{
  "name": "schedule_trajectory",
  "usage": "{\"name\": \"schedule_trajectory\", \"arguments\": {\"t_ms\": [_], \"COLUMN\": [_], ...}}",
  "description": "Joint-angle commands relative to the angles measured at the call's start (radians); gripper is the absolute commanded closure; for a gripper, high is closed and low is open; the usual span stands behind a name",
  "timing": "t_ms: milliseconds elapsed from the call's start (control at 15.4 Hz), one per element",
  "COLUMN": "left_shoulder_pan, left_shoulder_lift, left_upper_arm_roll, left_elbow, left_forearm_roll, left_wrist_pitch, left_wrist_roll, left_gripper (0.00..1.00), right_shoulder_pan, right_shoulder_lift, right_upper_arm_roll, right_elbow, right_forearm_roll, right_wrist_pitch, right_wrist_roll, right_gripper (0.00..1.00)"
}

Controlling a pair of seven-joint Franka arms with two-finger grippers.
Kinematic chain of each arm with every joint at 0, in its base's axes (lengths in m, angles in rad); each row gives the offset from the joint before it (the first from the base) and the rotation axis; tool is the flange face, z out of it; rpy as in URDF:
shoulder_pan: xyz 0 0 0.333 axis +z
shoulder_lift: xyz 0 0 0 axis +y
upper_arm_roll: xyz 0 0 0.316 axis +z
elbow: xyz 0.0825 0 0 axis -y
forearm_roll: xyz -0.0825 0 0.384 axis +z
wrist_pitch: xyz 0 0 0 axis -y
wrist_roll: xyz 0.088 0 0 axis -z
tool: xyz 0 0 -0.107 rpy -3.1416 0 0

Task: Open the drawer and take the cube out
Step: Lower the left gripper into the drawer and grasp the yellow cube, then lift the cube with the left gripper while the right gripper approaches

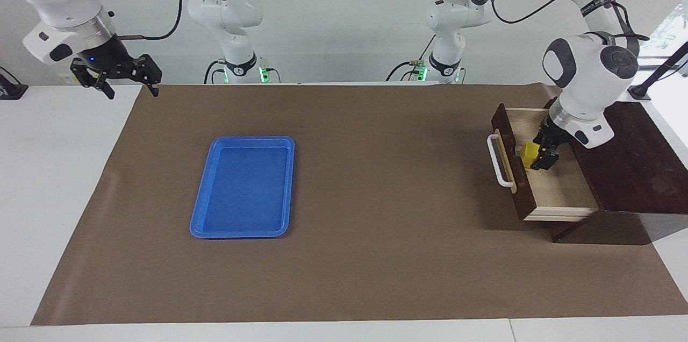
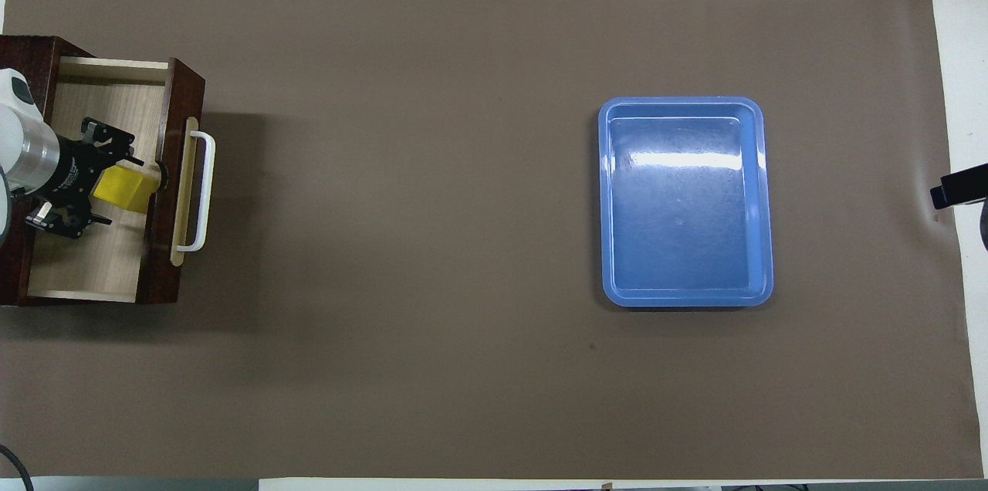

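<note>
The dark brown drawer (image 1: pixel 559 191) stands pulled open at the left arm's end of the table, its white bar handle (image 1: pixel 500 162) facing the table's middle. In the overhead view the drawer (image 2: pixel 116 259) shows its pale wood floor. My left gripper (image 1: pixel 542 161) reaches down into the drawer and is just starting to close around the small yellow cube (image 1: pixel 530 152), just inside the drawer front. The overhead view shows the left gripper (image 2: pixel 114 193) with the cube (image 2: pixel 125 190) between its fingers. My right gripper (image 1: pixel 129 84) waits open and empty over the table's edge at the right arm's end.
A blue plastic tray (image 1: pixel 244 186) lies empty on the brown mat toward the right arm's end; it also shows in the overhead view (image 2: pixel 685 201). The dark cabinet (image 1: pixel 639 164) that houses the drawer stands at the mat's edge.
</note>
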Motion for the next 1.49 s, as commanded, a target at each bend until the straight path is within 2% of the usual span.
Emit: {"name": "schedule_trajectory", "arguments": {"t_ms": [0, 130, 195, 259, 778, 973, 1102, 1167, 1426], "left_shoulder_pan": [0.009, 0.009, 0.011, 0.009, 0.012, 0.000, -0.052, -0.098, -0.236], "left_shoulder_lift": [-0.025, -0.025, -0.025, -0.025, -0.007, 0.034, 0.080, 0.089, 0.140], "left_upper_arm_roll": [-0.004, -0.006, -0.006, -0.006, -0.006, -0.004, -0.006, -0.006, -0.006], "left_elbow": [-0.033, -0.028, -0.025, -0.023, 0.099, 0.263, 0.361, 0.378, 0.489], "left_forearm_roll": [0.013, 0.013, 0.010, 0.010, -0.017, -0.073, -0.048, -0.019, -0.007], "left_wrist_pitch": [0.019, 0.016, 0.010, -0.002, -0.067, -0.180, -0.243, -0.278, -0.398], "left_wrist_roll": [0.015, 0.014, 0.014, 0.015, -0.006, -0.049, -0.202, -0.256, -0.512], "left_gripper": [0.26, 0.54, 0.85, 1.00, 1.00, 1.00, 1.00, 1.00, 1.00], "right_shoulder_pan": [-0.007, -0.007, -0.009, -0.007, -0.012, -0.013, -0.021, -0.027, -0.009], "right_shoulder_lift": [-0.017, -0.017, -0.017, -0.017, -0.017, -0.019, -0.019, -0.023, -0.028], "right_upper_arm_roll": [0.008, 0.006, 0.006, 0.006, 0.006, 0.006, 0.005, 0.005, 0.015], "right_elbow": [-0.026, -0.026, -0.026, -0.026, -0.026, -0.026, -0.030, -0.044, -0.090], "right_forearm_roll": [-0.007, -0.007, -0.007, -0.007, 0.029, 0.032, 0.073, 0.094, 0.156], "right_wrist_pitch": [0.020, 0.017, 0.018, 0.017, 0.006, 0.008, 0.012, 0.015, 0.058], "right_wrist_roll": [0.012, 0.014, 0.014, 0.014, 0.012, 0.017, 0.031, 0.069, 0.306], "right_gripper": [0.00, 0.00, 0.00, 0.00, 0.00, 0.00, 0.00, 0.00, 0.00]}}
